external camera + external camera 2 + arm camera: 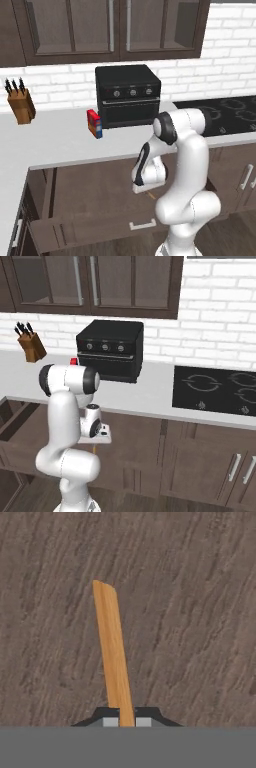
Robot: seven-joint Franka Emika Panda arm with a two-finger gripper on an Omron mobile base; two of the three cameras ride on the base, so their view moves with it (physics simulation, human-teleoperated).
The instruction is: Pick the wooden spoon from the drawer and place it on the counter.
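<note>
The desk (60, 142), a long pale slab, runs under the dark wall cabinets and carries a black toaster oven (128, 95) at 12 o'clock of the left base view, a knife block (21, 105) far toward 9 o'clock, a small red-and-blue box (94, 123) just beside the oven's left corner, and the black stovetop (217, 388) toward 3 o'clock; no spoon lies on that slab, so the placing is judged still to do; below its edge the drawer (80, 227) stands pulled out, its front with the silver bar handle (142, 225) at about 6 o'clock of the left base view, so the opening is done; the white arm (187, 175) bends down over the open drawer, wrist turned toward the drawer's inside; the hand (126, 722) sits at 6 o'clock of the hand view, its tips pressed in on the wooden spoon (112, 647), whose handle runs up toward 12 o'clock over the drawer's brown wood floor; whether the spoon is clear of that floor or resting on it I cannot tell; by my reading the grasp is made, and the lift out, the carry up and the release on the desk remain
</note>
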